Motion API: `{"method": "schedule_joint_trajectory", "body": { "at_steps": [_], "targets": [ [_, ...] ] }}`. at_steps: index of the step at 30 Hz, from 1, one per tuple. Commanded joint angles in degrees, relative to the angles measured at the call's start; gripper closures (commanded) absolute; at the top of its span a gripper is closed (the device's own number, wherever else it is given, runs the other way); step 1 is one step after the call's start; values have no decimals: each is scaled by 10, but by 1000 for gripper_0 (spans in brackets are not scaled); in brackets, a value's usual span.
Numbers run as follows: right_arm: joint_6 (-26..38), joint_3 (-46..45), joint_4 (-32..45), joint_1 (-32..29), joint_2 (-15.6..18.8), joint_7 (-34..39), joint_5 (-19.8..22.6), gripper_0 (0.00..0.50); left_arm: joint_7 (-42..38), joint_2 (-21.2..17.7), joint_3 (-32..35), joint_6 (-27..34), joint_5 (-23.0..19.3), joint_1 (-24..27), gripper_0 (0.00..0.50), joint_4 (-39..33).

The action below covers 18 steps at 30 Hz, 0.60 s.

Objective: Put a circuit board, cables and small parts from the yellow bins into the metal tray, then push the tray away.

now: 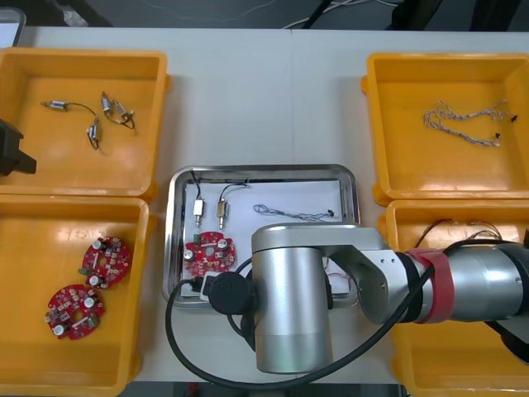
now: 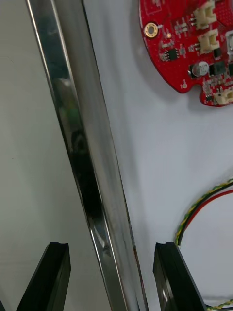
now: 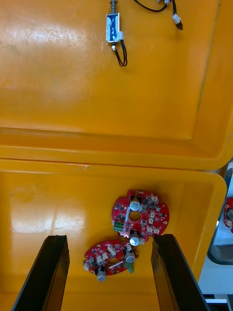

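1. Closest to the camera, the right arm's silver forearm [image 1: 289,306] reaches in from the right over the near side of the table [image 1: 248,99].
2. Beneath it, the right claw [image 2: 111,245] is spread wide and holds nothing. It straddles the near rim of the metal tray [image 2: 82,146], with one finger over bare table and the other over the tray's white inside.
3. Just beside the inner finger lies a red and yellow cable [image 2: 204,204]. Beyond it, in the tray's near left part, sits a round red circuit board [image 2: 189,43]; any print on it is too small to read.
4. Farther back in the tray, two small metal parts [image 1: 200,211] with dark leads lie side by side. A twisted blue and white cable [image 1: 293,215] lies to their right.
5. At the left side, the left claw [image 3: 109,238] is also wide and empty. Two spare boards [image 3: 141,216] lie beyond its fingers in the near left yellow bin [image 1: 50,240].
6. Opposite, the near right yellow bin [image 1: 405,219] holds thin cables, partly hidden by the arm.
7. Farthest off, the far left yellow bin [image 1: 83,66] holds three loose metal parts [image 1: 111,106], and the far right yellow bin [image 1: 446,74] holds pale twisted cables [image 1: 467,124].
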<state>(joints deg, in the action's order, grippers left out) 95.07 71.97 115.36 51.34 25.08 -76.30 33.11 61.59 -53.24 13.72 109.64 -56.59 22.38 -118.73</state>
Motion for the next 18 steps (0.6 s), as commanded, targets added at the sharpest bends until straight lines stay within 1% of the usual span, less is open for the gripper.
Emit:
{"method": "schedule_joint_trajectory", "body": {
  "at_steps": [1,11,18],
  "targets": [
    [-6,15,-5,18,-24,-20,1,0,51,-26,17,4,5,-9,0,-15],
    [-6,16,-8,17,-20,-31,6,0,51,-26,17,4,5,-9,0,-15],
    [-11,19,-36,17,-29,-39,9,0,51,-26,17,4,5,-9,0,-15]
  ]
}}
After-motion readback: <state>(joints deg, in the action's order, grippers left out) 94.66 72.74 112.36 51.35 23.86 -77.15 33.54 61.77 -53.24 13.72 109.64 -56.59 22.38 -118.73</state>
